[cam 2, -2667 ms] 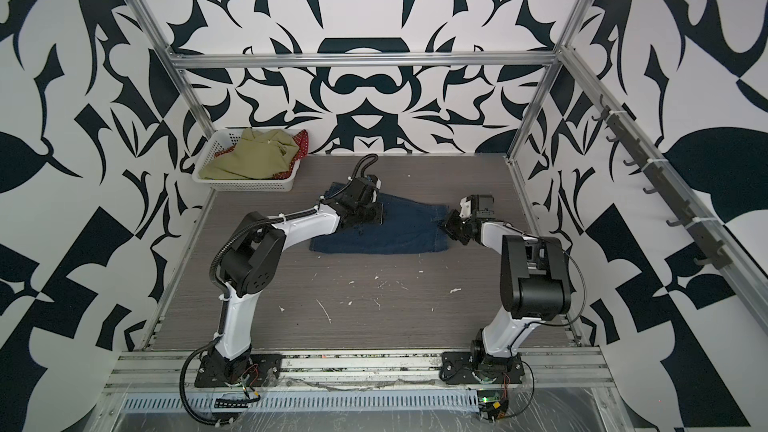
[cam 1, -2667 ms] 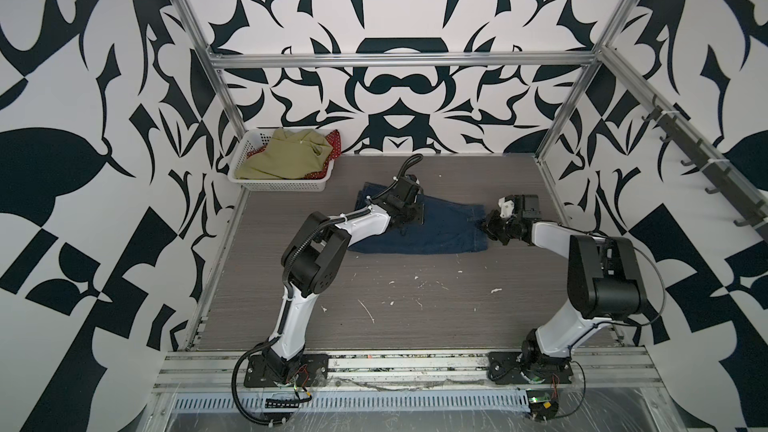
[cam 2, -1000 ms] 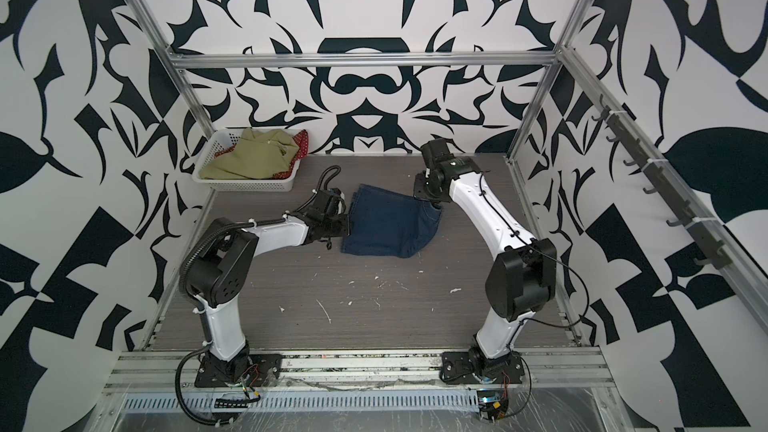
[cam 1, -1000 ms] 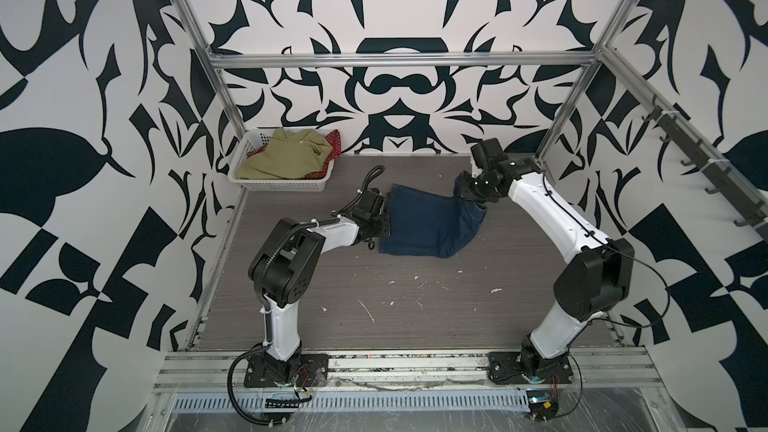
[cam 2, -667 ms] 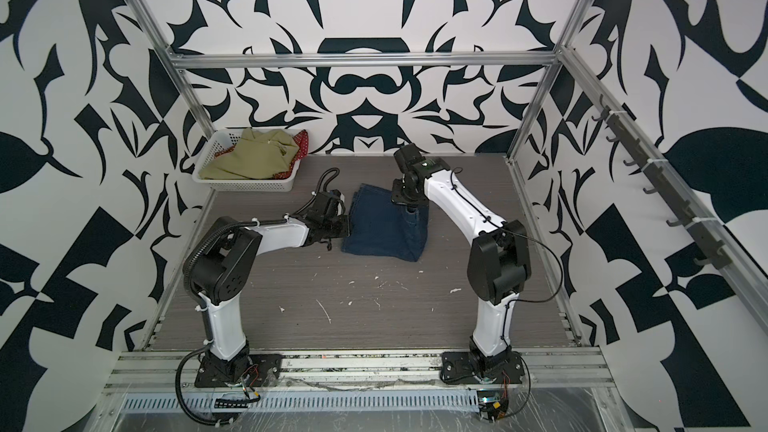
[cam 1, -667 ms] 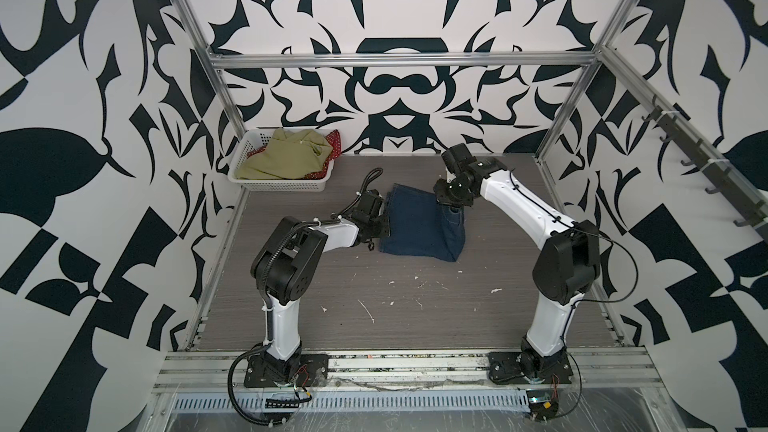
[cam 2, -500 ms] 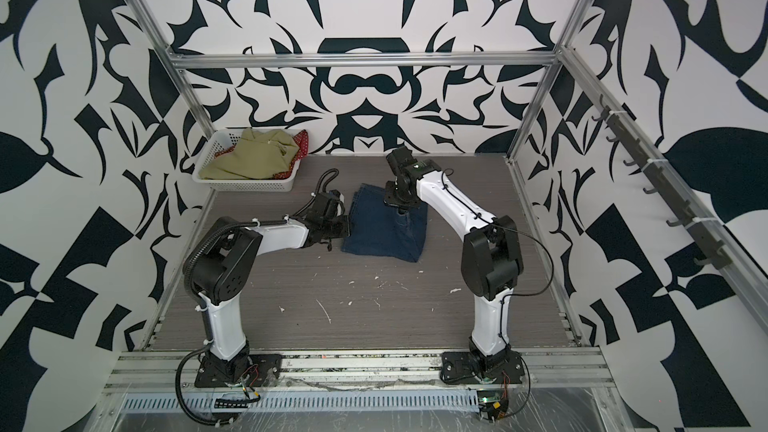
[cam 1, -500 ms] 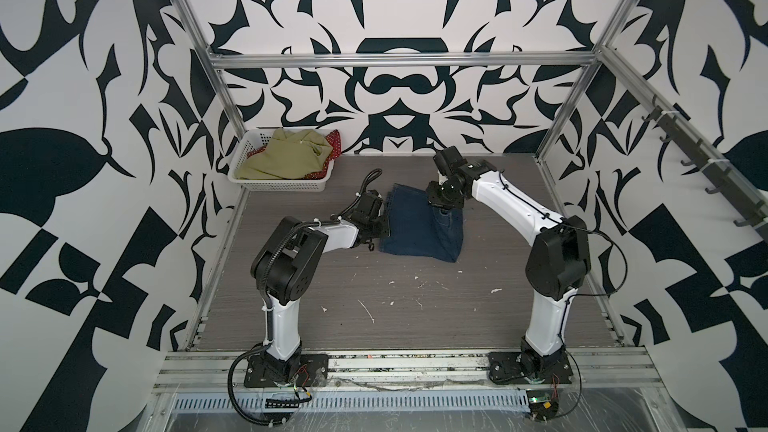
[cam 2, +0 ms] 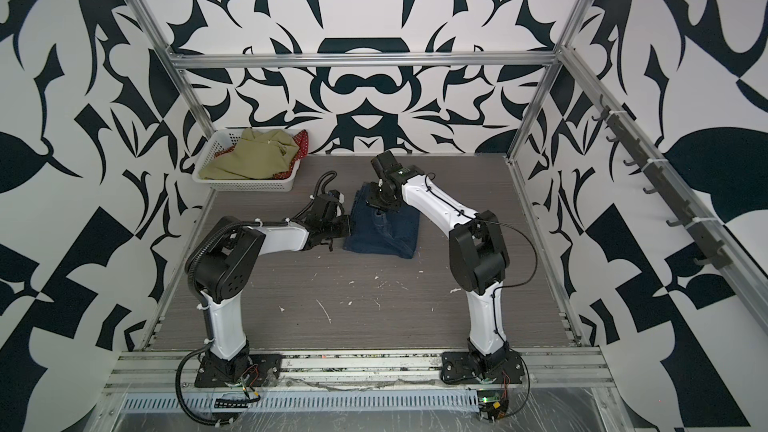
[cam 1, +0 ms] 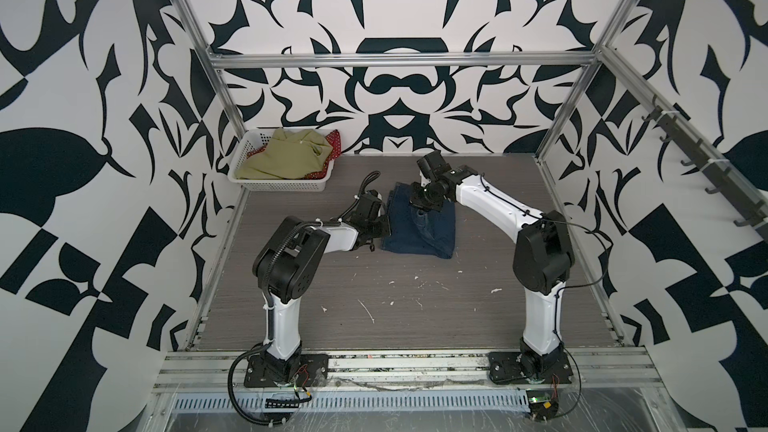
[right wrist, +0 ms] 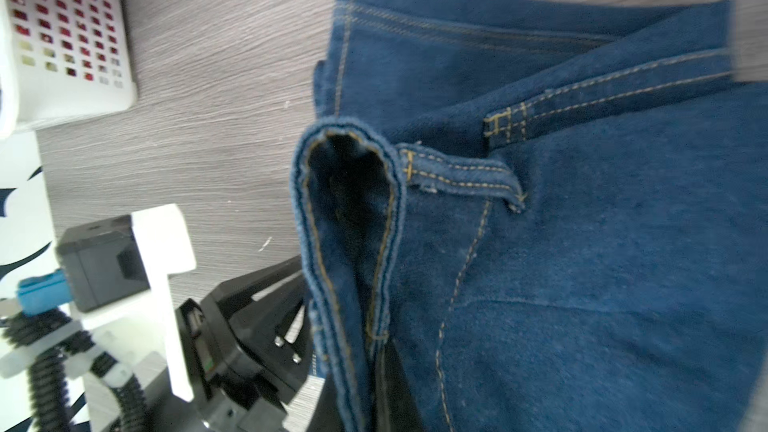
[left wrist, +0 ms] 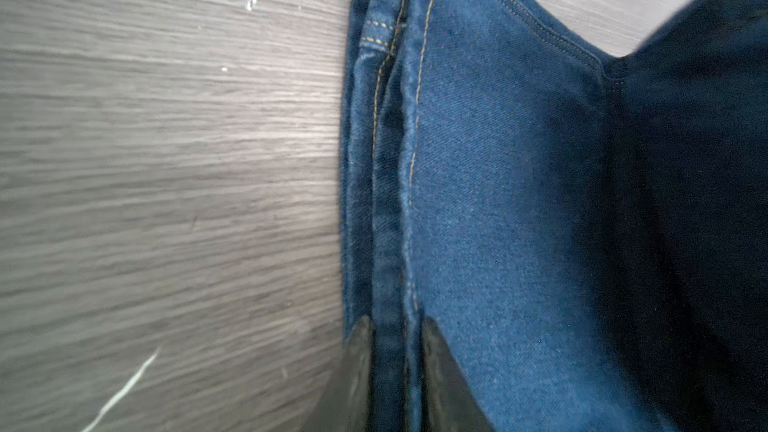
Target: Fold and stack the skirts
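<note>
The dark blue denim skirt [cam 1: 419,232] [cam 2: 384,236] lies folded over on the grey table in both top views. My left gripper [cam 1: 380,229] [cam 2: 347,231] [left wrist: 395,338] lies low at the skirt's left edge, shut on its stitched seam. My right gripper [cam 1: 420,207] [cam 2: 380,205] [right wrist: 365,367] hangs over the skirt's far half, shut on a hemmed corner that stands up as a loop. The olive-green skirt [cam 1: 286,155] [cam 2: 249,155] lies in the basket over the red polka-dot skirt [cam 1: 334,143] [cam 2: 302,142].
The white perforated basket [cam 1: 282,185] [cam 2: 245,185] [right wrist: 62,35] stands at the back left corner. Small white scraps [cam 1: 368,311] dot the front of the table. A rail of hooks [cam 1: 706,168] runs along the right wall. Metal frame posts border the table.
My right gripper has carried the skirt's right end leftward and down over the rest, so the skirt now lies doubled. The left gripper has kept its place at the left edge.
</note>
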You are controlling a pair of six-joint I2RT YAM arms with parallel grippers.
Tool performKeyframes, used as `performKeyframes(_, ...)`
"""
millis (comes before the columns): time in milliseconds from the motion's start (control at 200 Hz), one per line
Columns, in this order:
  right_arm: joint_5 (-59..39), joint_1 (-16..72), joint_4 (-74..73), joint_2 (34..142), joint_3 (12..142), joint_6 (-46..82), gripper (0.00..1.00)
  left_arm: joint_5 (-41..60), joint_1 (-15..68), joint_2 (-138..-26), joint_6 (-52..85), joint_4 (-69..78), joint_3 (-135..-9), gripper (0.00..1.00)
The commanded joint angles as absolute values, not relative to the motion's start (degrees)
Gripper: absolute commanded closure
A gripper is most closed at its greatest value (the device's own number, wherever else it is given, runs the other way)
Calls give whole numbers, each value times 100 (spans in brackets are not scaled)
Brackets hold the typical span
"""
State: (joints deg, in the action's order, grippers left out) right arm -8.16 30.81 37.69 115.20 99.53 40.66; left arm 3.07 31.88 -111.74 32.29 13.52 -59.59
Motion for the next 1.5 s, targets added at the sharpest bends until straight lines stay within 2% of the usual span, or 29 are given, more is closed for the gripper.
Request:
performKeyframes(0, -997, 3129, 3322, 11499, 10134, 4253, 99, 457, 3208, -11374, 3331, 1209, -5889, 76)
performKeyframes(100, -989, 3123, 3286, 11591, 10132, 4230, 96, 328, 3208, -11235, 3349, 1118, -5880, 63)
performKeyframes(140, -982, 3123, 3235, 11614, 10110, 4228, 92, 259, 3208, -11130, 3349, 1038, -5843, 60)
performKeyframes(215, -1101, 3121, 3112, 11665, 10082, 4236, 76, 55, 3209, -10856, 3368, 971, -5722, 52)
performKeyframes(280, -1229, 3142, 2987, 11702, 10064, 4316, 69, -156, 3208, -10528, 3396, 947, -5537, 51)
performKeyframes(300, -1278, 3139, 2949, 11702, 10054, 4328, 58, -253, 3208, -10407, 3409, 949, -5475, 51)
performKeyframes(320, -1319, 3153, 2873, 11711, 10040, 4350, 54, -334, 3208, -10283, 3418, 945, -5410, 50)
performKeyframes(530, -1907, 3196, 2331, 11497, 9929, 4513, 52, -1242, 3190, -8969, 3313, 992, -4676, 44)
performKeyframes(650, -2124, 3186, 1728, 10830, 9386, 4336, 51, -1004, 3138, -8662, 3065, 759, -4824, 43)
performKeyframes(760, -1960, 2973, 952, 10063, 8293, 4264, 57, -362, 3159, -8794, 3029, 526, -5320, 44)
performKeyframes(890, -2242, 2384, 406, 9571, 7056, 4561, 86, 380, 3420, -9189, 3057, 729, -5890, 53)
performKeyframes(1000, -2244, 2075, 402, 9223, 6278, 4470, 98, 718, 3802, -9661, 2909, 729, -6390, 60)
performKeyframes(1095, -2221, 1980, 491, 9057, 5869, 4294, 100, 1235, 3898, -10121, 3229, 1052, -6471, 71)
performKeyframes(1200, -2211, 1928, 589, 9034, 5555, 4069, 100, 1406, 3902, -10467, 3604, 1576, -6089, 74)
performKeyframes(1420, -2197, 1890, 266, 9318, 5009, 3812, 100, 1020, 3735, -10812, 3529, 1638, -5371, 83)
performKeyframes(1495, -2058, 1849, 166, 9479, 4821, 3716, 100, 677, 3680, -10758, 3473, 1793, -5047, 83)
